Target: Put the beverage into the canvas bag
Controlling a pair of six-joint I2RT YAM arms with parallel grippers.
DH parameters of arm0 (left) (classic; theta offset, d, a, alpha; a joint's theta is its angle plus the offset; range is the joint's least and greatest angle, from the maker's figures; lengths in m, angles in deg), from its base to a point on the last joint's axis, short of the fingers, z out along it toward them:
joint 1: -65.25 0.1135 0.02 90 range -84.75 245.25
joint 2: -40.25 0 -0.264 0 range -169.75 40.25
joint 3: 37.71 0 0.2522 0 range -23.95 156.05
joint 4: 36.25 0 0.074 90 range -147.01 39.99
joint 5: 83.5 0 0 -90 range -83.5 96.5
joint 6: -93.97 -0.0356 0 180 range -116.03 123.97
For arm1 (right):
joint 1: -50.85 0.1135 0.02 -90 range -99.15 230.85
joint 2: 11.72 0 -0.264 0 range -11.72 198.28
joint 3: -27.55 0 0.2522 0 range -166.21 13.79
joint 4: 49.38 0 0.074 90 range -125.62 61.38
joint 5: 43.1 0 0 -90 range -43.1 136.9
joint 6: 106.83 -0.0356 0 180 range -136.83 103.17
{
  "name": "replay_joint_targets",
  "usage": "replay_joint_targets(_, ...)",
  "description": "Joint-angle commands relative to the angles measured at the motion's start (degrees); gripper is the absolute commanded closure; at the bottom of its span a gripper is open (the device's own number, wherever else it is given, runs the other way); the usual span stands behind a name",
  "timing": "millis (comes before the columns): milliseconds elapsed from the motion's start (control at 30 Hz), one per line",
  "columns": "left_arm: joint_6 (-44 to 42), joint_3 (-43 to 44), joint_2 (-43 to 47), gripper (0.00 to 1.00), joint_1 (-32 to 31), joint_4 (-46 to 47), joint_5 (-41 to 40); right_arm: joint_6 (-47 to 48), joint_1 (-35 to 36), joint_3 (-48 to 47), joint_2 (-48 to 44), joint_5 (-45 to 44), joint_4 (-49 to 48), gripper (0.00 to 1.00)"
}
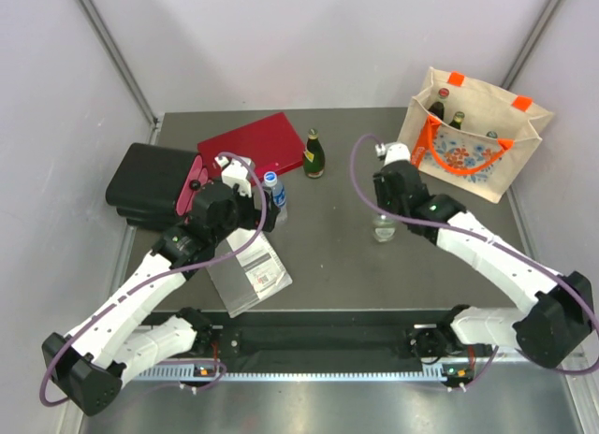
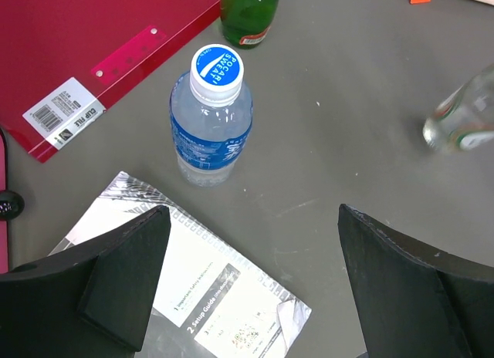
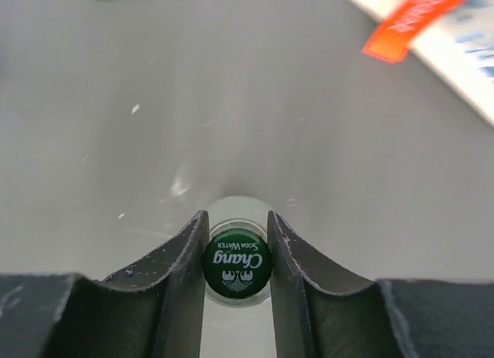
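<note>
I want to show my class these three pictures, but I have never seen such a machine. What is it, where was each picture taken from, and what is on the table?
These are two robot arms bolted to the near edge of a table. The wide picture looks down from above and behind them; the other two come from a camera on each wrist. The right pincer is shut around the green-capped top of a clear bottle lifted off the table. The left pincer is open, holding nothing, near a blue-labelled water bottle. Also there: a green bottle, a red folder, a black case, a wrapped booklet and the canvas bag, with bottles already inside.
</note>
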Motion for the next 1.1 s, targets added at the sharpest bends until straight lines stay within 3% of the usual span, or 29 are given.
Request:
replay_joint_targets(0, -0.7, 0.3, 0.7, 0.07, -0.3, 2.4, 1.4, 3.7, -5.1, -11.4, -4.6, 1.6, -1.9, 1.00)
replay_joint_targets(300, -0.5, 1.0, -0.8, 0.06, -0.2, 1.4, 4.3, 8.0, -18.2, -29.6, -1.6, 5.4, 1.0, 1.00)
replay_joint_targets(633, -0.2, 0.9, 1.3, 0.06, -0.3, 1.6, 5.6, 9.4, -33.3, -52.4, 10.6, 10.4, 2.5, 1.00)
replay_joint_targets(867, 0.2, 0.7, 1.9, 0.06, -0.2, 1.9, 6.1, 9.5, -42.9, -60.0, 18.4, 12.4, -0.2, 1.00)
replay_joint_targets(1067, 0.1, 0.6, 2.8, 0.06, -0.3, 1.8, 5.3, 11.3, -46.3, -60.3, 23.2, 15.0, -4.4, 1.00)
